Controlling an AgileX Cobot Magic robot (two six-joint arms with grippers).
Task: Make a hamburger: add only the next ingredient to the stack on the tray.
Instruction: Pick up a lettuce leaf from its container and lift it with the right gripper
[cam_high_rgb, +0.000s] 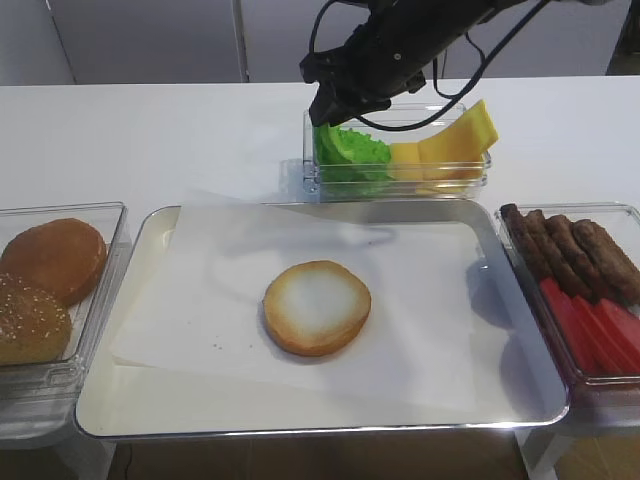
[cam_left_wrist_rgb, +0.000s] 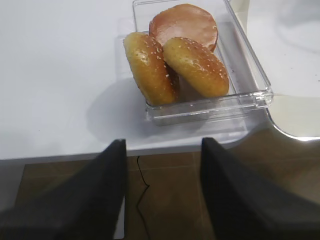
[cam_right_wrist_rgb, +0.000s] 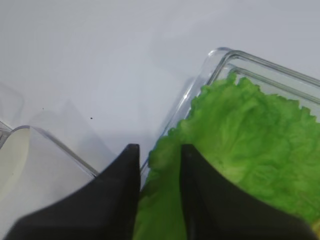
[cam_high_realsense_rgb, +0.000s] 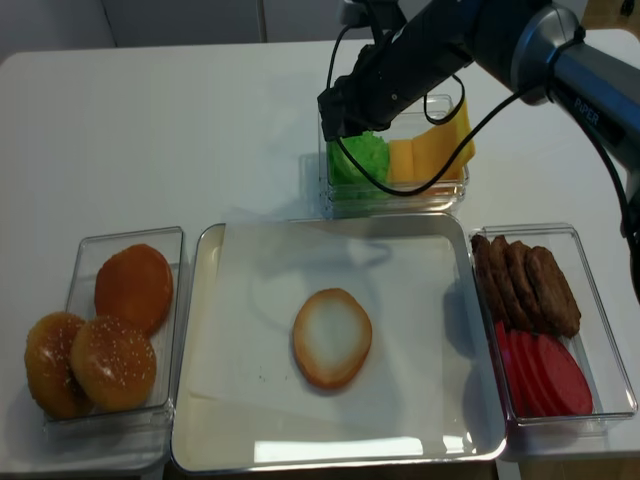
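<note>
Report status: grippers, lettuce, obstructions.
Right gripper pinching lettuce leaf edge in its box. Left gripper open, idle. Bun bottom bare on tray. Nothing in the way.

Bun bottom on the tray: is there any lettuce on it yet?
No. In the high view the bun bottom lies bare on the tray, its pale cut face uncovered; the lettuce is in its clear box.

White surface (cam_high_rgb: 150, 130) carries: silver tray (cam_high_rgb: 330, 425) front-centre w/ white paper liner; clear box of buns (cam_high_rgb: 60, 375) at left; clear box of meat & red slices (cam_high_rgb: 595, 385) at right; clear box w/ lettuce + cheese (cam_high_rgb: 400, 185) behind tray.
</note>
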